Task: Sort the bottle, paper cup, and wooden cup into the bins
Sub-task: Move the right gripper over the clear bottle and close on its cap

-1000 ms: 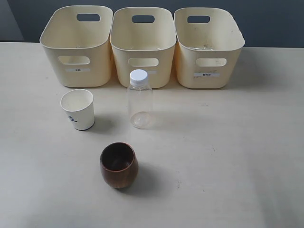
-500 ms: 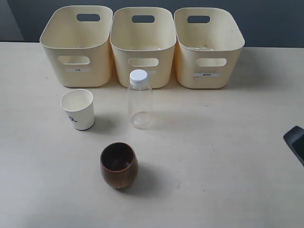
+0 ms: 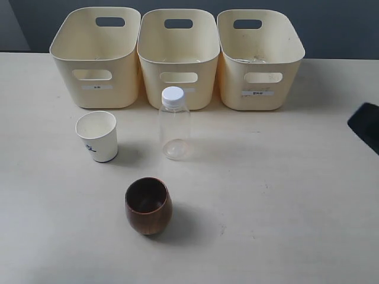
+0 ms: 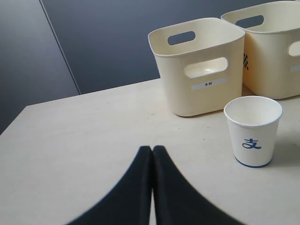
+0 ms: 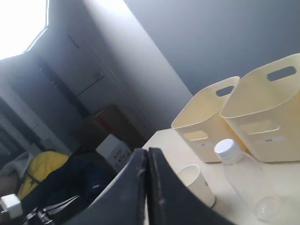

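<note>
Exterior view: pale cream table point(image 3: 284, 195) before a dark grey wall, three cream bins point(image 3: 179, 56) in a row at the far edge. Clear bottle point(image 3: 174, 124) upright just before the middle bin, paper cup point(image 3: 97, 136) upright to its left, wooden cup point(image 3: 148, 205) upright nearest the camera, all apart. Against half a second ago, noted only a dark part of the right arm point(image 3: 366, 125) further up the right edge, task items unmoved; jaws of left gripper point(image 4: 152, 149) pressed together on nothing, well above the table and well short of the paper cup, and right gripper point(image 5: 146, 152) tilted, facing bottle and bins, jaws likewise pressed together, empty.
</note>
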`<action>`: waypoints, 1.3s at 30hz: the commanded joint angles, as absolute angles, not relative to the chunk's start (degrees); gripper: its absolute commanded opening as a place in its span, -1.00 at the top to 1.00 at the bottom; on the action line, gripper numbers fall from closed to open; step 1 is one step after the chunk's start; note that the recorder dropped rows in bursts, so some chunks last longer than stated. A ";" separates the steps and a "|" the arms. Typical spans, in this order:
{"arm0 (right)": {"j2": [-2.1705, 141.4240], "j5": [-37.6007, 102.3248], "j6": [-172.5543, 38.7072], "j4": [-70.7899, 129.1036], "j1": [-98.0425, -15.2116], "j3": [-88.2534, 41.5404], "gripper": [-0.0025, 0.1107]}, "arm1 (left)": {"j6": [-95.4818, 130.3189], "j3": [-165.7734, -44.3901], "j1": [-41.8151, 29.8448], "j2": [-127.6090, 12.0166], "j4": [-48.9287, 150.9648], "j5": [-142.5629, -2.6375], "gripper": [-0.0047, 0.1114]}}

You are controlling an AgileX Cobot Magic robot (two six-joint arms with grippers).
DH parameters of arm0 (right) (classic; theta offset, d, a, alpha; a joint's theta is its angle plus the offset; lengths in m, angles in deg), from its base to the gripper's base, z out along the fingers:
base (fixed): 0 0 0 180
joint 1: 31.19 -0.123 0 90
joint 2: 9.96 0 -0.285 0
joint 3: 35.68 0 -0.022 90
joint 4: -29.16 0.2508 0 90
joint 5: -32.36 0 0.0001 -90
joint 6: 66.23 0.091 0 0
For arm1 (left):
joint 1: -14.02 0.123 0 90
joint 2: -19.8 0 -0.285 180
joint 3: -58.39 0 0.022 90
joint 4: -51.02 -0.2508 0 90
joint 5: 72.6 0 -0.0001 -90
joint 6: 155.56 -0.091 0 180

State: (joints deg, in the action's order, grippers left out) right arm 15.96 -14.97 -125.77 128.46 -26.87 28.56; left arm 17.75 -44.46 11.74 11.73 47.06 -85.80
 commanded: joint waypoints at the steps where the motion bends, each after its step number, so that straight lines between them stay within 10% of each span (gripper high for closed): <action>1: 25.63 -26.09 -129.49 129.10 -26.64 21.64 0.97 | 17.86 -44.39 11.55 12.02 47.05 -85.45 0.92; 22: 50.18 -20.13 -145.72 129.10 -27.25 15.20 0.97 | 17.86 -44.39 11.55 12.02 47.05 -85.45 0.92; 39: 83.15 17.72 -176.54 129.10 -68.88 -9.28 0.97 | 17.86 -44.39 11.55 12.02 47.05 -85.57 0.92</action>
State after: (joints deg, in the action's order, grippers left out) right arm 79.41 10.85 -173.67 128.72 -65.73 -6.32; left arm 17.75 -44.46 11.74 11.73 47.06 -85.80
